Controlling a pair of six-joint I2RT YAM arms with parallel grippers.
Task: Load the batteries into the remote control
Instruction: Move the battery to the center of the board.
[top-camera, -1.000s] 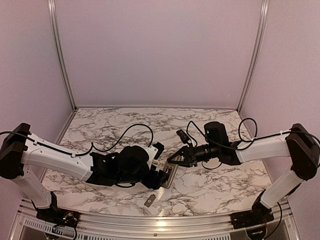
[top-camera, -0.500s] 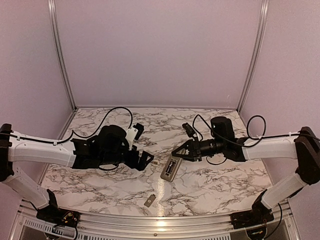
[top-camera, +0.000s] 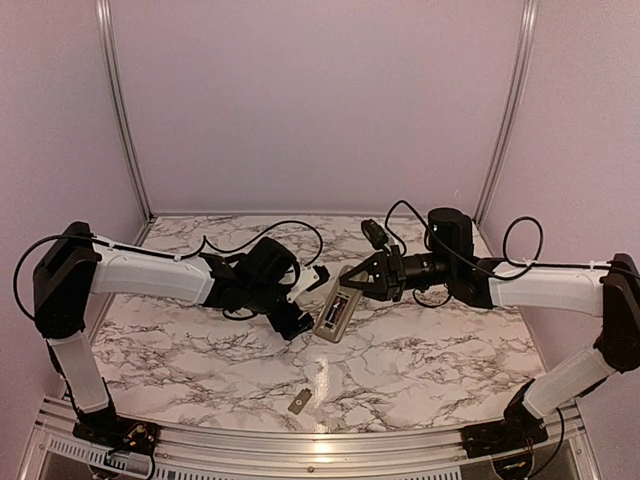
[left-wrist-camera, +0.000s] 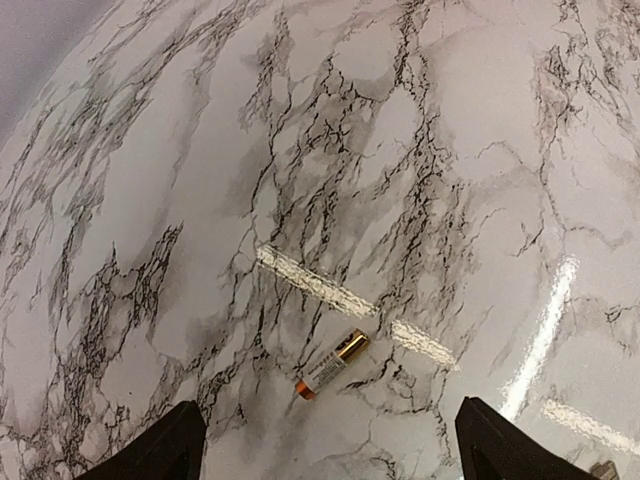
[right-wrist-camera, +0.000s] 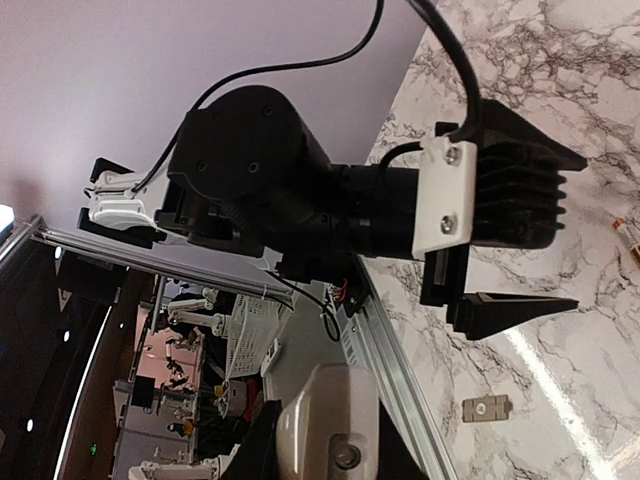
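Your left gripper hangs over the surface with its fingers spread wide and nothing between them. One battery lies flat on the surface just ahead of the fingertips, roughly centred between them. Another battery shows in the remote's compartment.

In the left wrist view the battery's long axis runs on a diagonal, gold end up and to the right. That puts it oblique to the line your fingers close along. I judge you need a wrist turn before dropping, so the pads meet its sides and not its ends.

Your right gripper is pinching the remote by one end. It holds the remote tilted, close beside the left gripper, and seemingly off the surface. That arm is busy, so the battery belongs to the left. The cover plate lies well apart, toward the near edge.
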